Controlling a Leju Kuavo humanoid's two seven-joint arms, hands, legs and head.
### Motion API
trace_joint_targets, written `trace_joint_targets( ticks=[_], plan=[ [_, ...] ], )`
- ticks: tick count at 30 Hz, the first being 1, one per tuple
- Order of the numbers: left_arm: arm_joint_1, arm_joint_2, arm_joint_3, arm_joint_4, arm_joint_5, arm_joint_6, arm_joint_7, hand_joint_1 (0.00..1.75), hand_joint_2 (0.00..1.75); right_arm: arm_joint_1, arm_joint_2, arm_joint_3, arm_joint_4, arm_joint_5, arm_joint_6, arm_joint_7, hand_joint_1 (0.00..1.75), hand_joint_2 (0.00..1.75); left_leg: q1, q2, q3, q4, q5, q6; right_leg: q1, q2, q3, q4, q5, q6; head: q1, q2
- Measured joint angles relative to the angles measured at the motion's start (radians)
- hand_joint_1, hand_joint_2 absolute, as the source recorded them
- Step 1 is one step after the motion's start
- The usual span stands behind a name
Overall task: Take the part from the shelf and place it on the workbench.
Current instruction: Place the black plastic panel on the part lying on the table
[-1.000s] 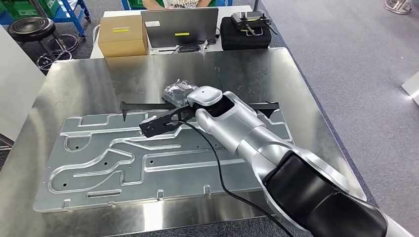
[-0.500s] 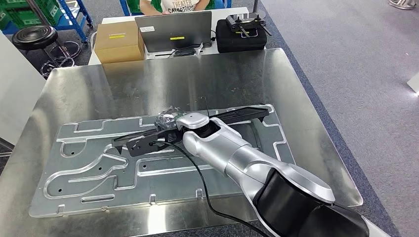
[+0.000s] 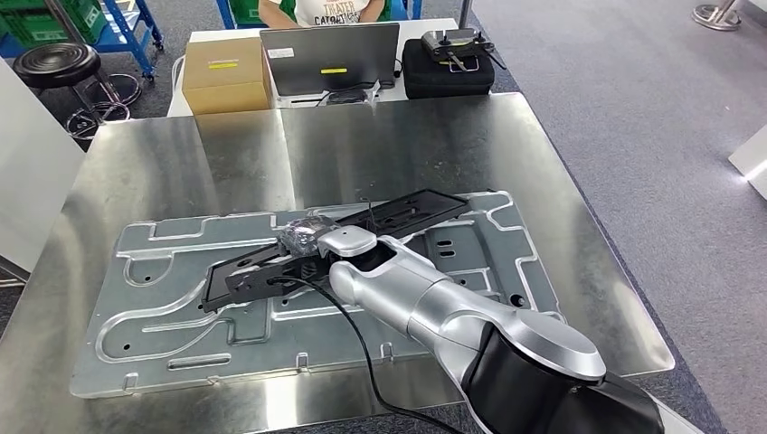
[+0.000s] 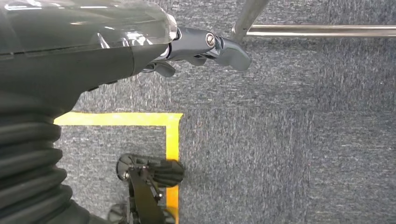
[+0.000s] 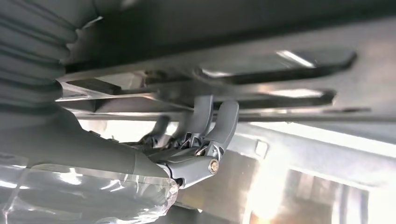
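The part (image 3: 416, 210) is a long flat black bracket. It lies slantwise low over the silver machined plate (image 3: 163, 312) on the steel workbench (image 3: 181, 163); whether it touches the plate I cannot tell. My right hand (image 3: 303, 240) grips the part near its middle, partly wrapped in clear plastic. In the right wrist view, the dark fingers (image 5: 219, 121) hook up around the part's edge (image 5: 280, 70). My left hand (image 4: 205, 46) hangs over grey carpet and holds nothing.
At the bench's far edge stand a cardboard box (image 3: 226, 72), a laptop (image 3: 330, 56) and a black case (image 3: 448, 65). A person (image 3: 317, 11) sits behind them. A black stool (image 3: 63, 65) stands at the far left. A black cable (image 3: 357, 334) trails from my right arm.
The camera has shifted a little. My right hand has lowered the part toward the plate and swung it from level across the bench to a slant.
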Motion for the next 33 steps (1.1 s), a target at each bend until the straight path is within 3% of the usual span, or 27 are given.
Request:
trace_joint_targets(
  ticks=[1,2,4,6,7,11,13,15,16,17,18,20,22,25,27,30,31,32,33],
  plan=[
    [-0.001,0.000,-0.004,0.000,-0.003,0.000,0.002,0.00,0.00,0.000,-0.001,-0.003,0.001,-0.014,-0.014,-0.009,0.00,0.00,-0.001,0.000,-0.001,0.000,0.000,0.001,0.000,0.000,-0.016,0.034,-0.006,-0.001,0.000,0.000],
    [-0.001,0.000,-0.007,0.000,-0.006,-0.001,0.004,0.00,0.00,-0.001,-0.001,-0.009,0.003,-0.031,-0.030,-0.023,0.00,0.00,-0.002,0.000,-0.001,0.001,0.000,0.001,0.000,-0.001,-0.013,0.028,0.008,-0.003,0.000,0.000],
    [-0.005,0.000,-0.011,0.000,-0.012,-0.003,0.008,0.00,0.00,-0.007,-0.002,-0.038,0.005,-0.066,-0.065,-0.068,0.00,0.00,-0.004,-0.002,-0.001,0.003,0.000,-0.001,0.001,-0.001,0.047,-0.089,0.075,-0.012,0.000,0.000],
    [-0.008,-0.003,-0.016,0.000,-0.016,-0.005,0.013,0.00,0.00,-0.016,-0.003,-0.098,0.008,-0.095,-0.107,-0.137,0.00,0.00,-0.008,-0.003,-0.004,0.008,-0.001,-0.008,0.005,-0.001,0.108,-0.215,0.120,-0.022,0.000,0.000],
    [-0.009,-0.004,-0.020,0.000,-0.016,-0.005,0.015,0.00,0.00,-0.021,-0.005,-0.137,0.008,-0.105,-0.124,-0.173,0.00,0.00,-0.010,-0.003,-0.006,0.010,-0.001,-0.014,0.008,-0.001,0.120,-0.244,0.126,-0.025,0.000,0.000],
    [-0.009,-0.007,-0.031,0.000,-0.015,-0.005,0.018,0.00,0.00,-0.029,-0.015,-0.290,-0.007,-0.125,-0.149,-0.255,0.00,0.00,-0.007,-0.003,-0.012,0.021,-0.012,-0.036,0.007,-0.004,0.126,-0.266,0.135,-0.044,0.000,0.000],
    [-0.008,-0.007,-0.032,0.000,-0.012,-0.005,0.020,0.00,0.00,-0.028,-0.019,-0.363,-0.029,-0.153,-0.147,-0.292,0.00,0.00,-0.005,-0.001,-0.050,0.106,-0.064,-0.043,0.003,-0.006,0.129,-0.274,0.140,-0.052,0.000,0.000],
    [-0.004,-0.006,-0.032,0.000,-0.007,-0.004,0.022,0.00,0.00,-0.026,-0.027,-0.440,-0.053,-0.186,-0.128,-0.326,0.00,0.00,-0.005,-0.001,-0.111,0.241,-0.123,-0.049,0.004,-0.007,0.129,-0.274,0.140,-0.055,0.000,0.000],
    [-0.001,-0.006,-0.032,0.000,-0.005,-0.004,0.022,0.00,0.00,-0.026,-0.033,-0.476,-0.064,-0.199,-0.114,-0.336,0.00,0.00,-0.005,-0.001,-0.131,0.282,-0.133,-0.050,0.005,-0.008,0.129,-0.274,0.139,-0.055,0.000,0.000],
    [0.003,-0.006,-0.032,0.000,-0.003,-0.004,0.023,0.00,0.00,-0.026,-0.039,-0.509,-0.075,-0.209,-0.102,-0.341,0.00,0.00,-0.004,-0.001,-0.134,0.287,-0.123,-0.051,0.005,-0.008,0.130,-0.273,0.138,-0.054,0.000,0.000],
    [0.007,-0.006,-0.032,0.000,-0.002,-0.004,0.023,0.00,0.00,-0.027,-0.044,-0.536,-0.086,-0.215,-0.094,-0.344,0.00,0.00,-0.004,0.000,-0.116,0.249,-0.094,-0.050,0.005,-0.008,0.131,-0.272,0.137,-0.053,0.000,0.000],
    [0.009,-0.005,-0.032,0.000,0.001,-0.005,0.023,0.00,0.00,-0.030,-0.051,-0.576,-0.105,-0.221,-0.086,-0.348,0.00,0.00,-0.006,0.001,-0.047,0.108,-0.027,-0.045,0.006,-0.007,0.132,-0.268,0.132,-0.047,0.000,0.000],
    [0.008,-0.004,-0.032,0.000,0.002,-0.005,0.023,0.00,0.00,-0.033,-0.055,-0.604,-0.118,-0.222,-0.082,-0.350,0.00,0.00,-0.011,0.001,-0.004,0.019,-0.004,-0.034,0.009,-0.006,0.130,-0.263,0.129,-0.039,0.000,0.000],
    [0.008,-0.004,-0.032,0.000,0.002,-0.005,0.023,0.00,0.00,-0.033,-0.059,-0.628,-0.130,-0.223,-0.082,-0.352,0.00,0.00,-0.012,-0.001,-0.002,0.006,-0.005,-0.016,0.010,-0.006,0.127,-0.260,0.125,-0.025,0.000,0.000],
    [0.007,-0.004,-0.032,0.000,0.002,-0.005,0.023,0.00,0.00,-0.034,-0.061,-0.639,-0.137,-0.223,-0.082,-0.352,0.00,0.00,-0.008,0.000,0.000,0.002,-0.002,-0.003,0.009,-0.006,0.111,-0.221,0.097,-0.015,0.000,0.000],
    [0.006,-0.004,-0.032,0.000,0.002,-0.005,0.023,0.00,0.00,-0.030,-0.067,-0.651,-0.141,-0.223,-0.082,-0.353,0.00,0.00,-0.008,0.000,0.000,0.000,-0.002,0.006,0.005,-0.006,0.021,-0.034,0.010,-0.006,0.000,0.000],
    [0.006,-0.004,-0.032,0.000,0.002,-0.005,0.023,0.00,0.00,-0.027,-0.069,-0.653,-0.141,-0.223,-0.082,-0.353,0.00,0.00,-0.008,0.000,0.000,0.001,-0.002,0.007,0.004,-0.006,-0.006,0.016,-0.003,-0.005,0.000,0.000],
    [0.007,-0.004,-0.032,0.000,0.002,-0.005,0.023,0.00,0.00,-0.024,-0.072,-0.654,-0.142,-0.223,-0.082,-0.353,0.00,0.00,-0.008,-0.001,0.000,0.001,-0.002,0.007,0.003,-0.006,-0.018,0.031,0.004,-0.005,0.000,0.000],
    [0.007,-0.004,-0.032,0.000,0.002,-0.005,0.023,0.00,0.00,-0.023,-0.073,-0.655,-0.142,-0.223,-0.082,-0.352,0.00,0.00,-0.009,-0.002,0.001,0.002,-0.003,0.006,0.003,-0.006,-0.010,0.005,0.030,-0.007,0.000,0.000]
  ],
)
